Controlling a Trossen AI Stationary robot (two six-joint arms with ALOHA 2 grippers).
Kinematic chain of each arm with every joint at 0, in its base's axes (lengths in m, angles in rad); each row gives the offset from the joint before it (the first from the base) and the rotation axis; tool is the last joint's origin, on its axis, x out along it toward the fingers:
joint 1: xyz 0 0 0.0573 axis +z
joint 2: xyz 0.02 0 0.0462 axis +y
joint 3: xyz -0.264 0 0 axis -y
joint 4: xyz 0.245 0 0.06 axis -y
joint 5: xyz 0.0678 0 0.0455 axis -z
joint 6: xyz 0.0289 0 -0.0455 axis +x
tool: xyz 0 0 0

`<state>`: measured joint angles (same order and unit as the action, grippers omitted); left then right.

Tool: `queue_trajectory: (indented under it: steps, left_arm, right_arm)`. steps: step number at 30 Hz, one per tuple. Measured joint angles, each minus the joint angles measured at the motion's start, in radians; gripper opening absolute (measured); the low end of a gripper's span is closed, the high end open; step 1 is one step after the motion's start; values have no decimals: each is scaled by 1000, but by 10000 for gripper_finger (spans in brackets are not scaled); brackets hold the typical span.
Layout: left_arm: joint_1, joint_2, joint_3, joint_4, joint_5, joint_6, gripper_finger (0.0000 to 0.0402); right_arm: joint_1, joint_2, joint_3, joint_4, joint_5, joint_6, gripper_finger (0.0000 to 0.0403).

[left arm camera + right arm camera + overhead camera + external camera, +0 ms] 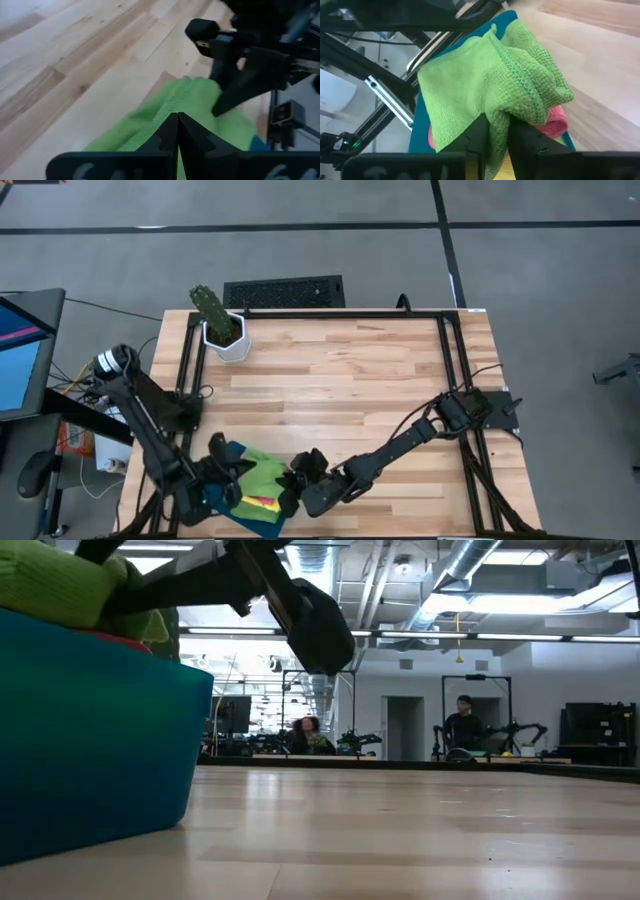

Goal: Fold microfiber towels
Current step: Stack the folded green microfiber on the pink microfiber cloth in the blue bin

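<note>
Towels piled in my teal tray (222, 502): one green towel (490, 85) nipped by right gripper (495, 131) jaws, pink towel (555, 122) half hidden; left gripper (177, 131) jaws closed, empty.

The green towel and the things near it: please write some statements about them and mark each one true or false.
1. The green towel lies on top of the pile in the teal tray. True.
2. The right gripper has its fingers around a fold of the green towel. True.
3. The left gripper is wide open. False: its fingers are pressed together.
4. A pink towel shows under the green one. True.
5. The cactus pot stands inside the tray. False: it stands at the far left corner of the table, away from the tray.
</note>
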<state>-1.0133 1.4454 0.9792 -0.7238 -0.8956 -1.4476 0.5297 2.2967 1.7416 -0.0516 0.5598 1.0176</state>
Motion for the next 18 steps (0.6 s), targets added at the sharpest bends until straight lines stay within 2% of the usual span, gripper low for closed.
queue_trajectory:
  steps: [4, 7, 9, 14, 18]
  left_arm:
    - [-41, 12, 103, -85, -36, -21, 0]
    - [-85, 17, 119, -26, -146, 34, 0]
    - [-96, 44, 111, 21, -177, 49, 0]
    - [-96, 188, 96, 15, -116, -25, 0]
    - [-87, 276, 96, -73, -39, -148, 0]
  right_arm:
    - [0, 0, 0, 4, 1, 1, 105]
    - [0, 0, 0, 4, 1, 1, 120]
    - [-2, 0, 0, 2, 1, 1, 129]
    - [-14, 0, 0, -1, 2, -1, 149]
    - [-21, 0, 0, -1, 0, -36, 161]
